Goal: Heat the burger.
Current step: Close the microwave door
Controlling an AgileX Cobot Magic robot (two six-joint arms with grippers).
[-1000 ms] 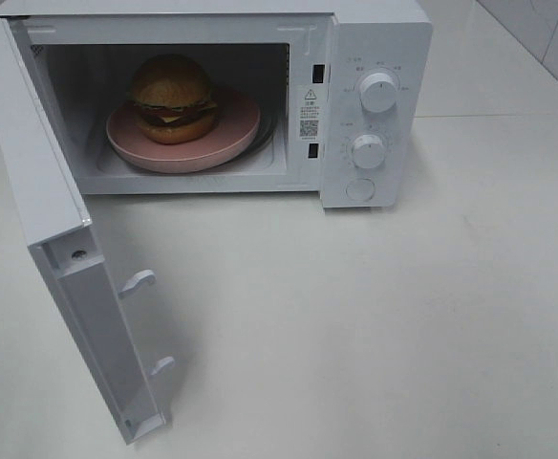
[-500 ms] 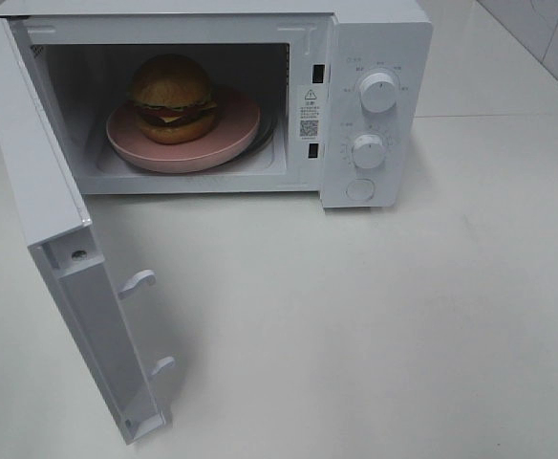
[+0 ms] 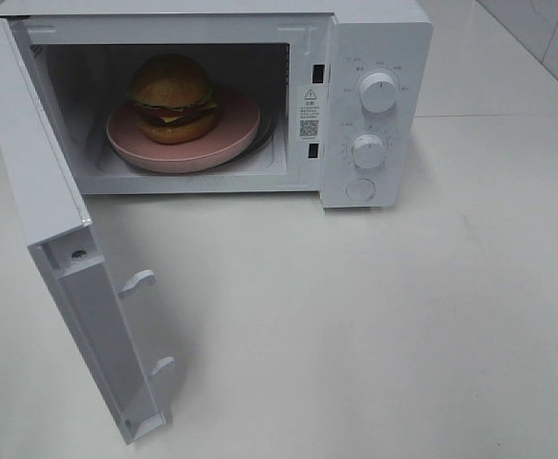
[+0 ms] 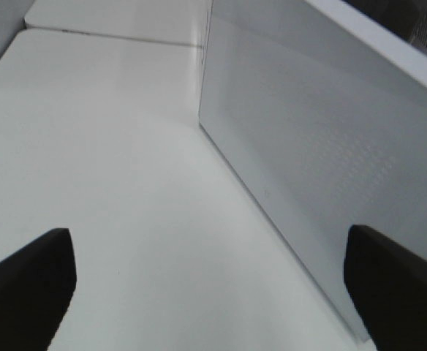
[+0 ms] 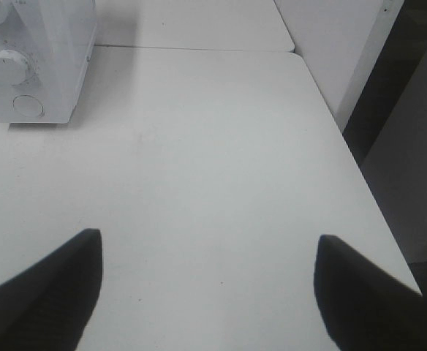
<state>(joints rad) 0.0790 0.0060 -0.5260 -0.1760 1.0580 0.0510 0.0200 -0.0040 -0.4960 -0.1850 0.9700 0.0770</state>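
Observation:
The burger point(image 3: 173, 98) sits on a round pink plate point(image 3: 231, 134) inside the white microwave point(image 3: 375, 38), whose door point(image 3: 50, 220) hangs wide open toward the front left. Neither arm appears in the exterior high view. My left gripper point(image 4: 213, 292) is open with nothing between its dark fingertips point(image 4: 27, 281); it faces the outer side of the open door point(image 4: 308, 146). Over bare table, my right gripper point(image 5: 206, 292) is open and holds nothing; the microwave's control panel point(image 5: 23, 58) with its knobs lies ahead of it.
Two knobs point(image 3: 377, 93) and a round button point(image 3: 360, 189) are on the microwave's right panel. The white table point(image 3: 375, 325) stretches in front and to the right. Its right edge point(image 5: 360, 168) drops off beside a wall.

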